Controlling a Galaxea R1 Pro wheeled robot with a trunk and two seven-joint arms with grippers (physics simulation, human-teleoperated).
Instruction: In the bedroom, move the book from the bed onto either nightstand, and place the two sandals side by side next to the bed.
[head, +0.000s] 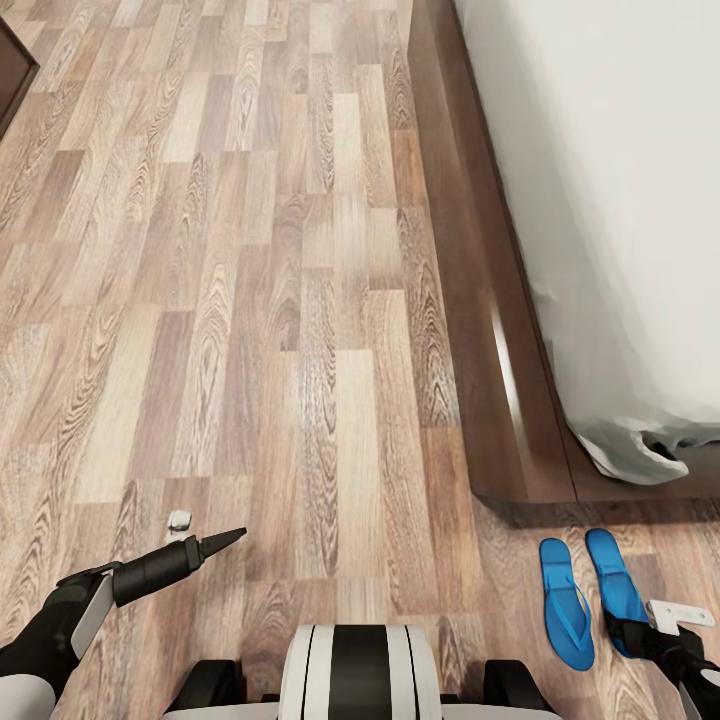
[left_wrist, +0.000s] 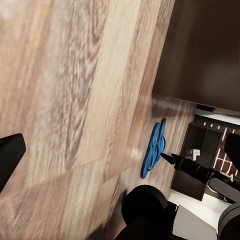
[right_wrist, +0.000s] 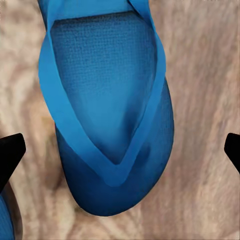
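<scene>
Two bright blue sandals lie side by side on the wood floor just past the foot corner of the bed (head: 470, 300), the left sandal (head: 566, 603) and the right sandal (head: 614, 588) parallel to each other. My right gripper (head: 628, 630) hovers low over the right sandal (right_wrist: 107, 115), open, with a black fingertip (right_wrist: 10, 155) on each side of it and nothing held. Out over bare floor, my left gripper (head: 225, 541) is open and empty. In the left wrist view the pair of sandals (left_wrist: 154, 149) shows beside the bed frame (left_wrist: 200, 45). The book and nightstand are out of view.
The light-grey mattress (head: 620, 200) sits inside the edge of the dark frame, its cover crumpled at the corner. Wood-plank floor (head: 250, 300) stretches left and ahead. A dark furniture corner (head: 10, 70) sits far left. My own base (head: 360, 670) is at the bottom edge.
</scene>
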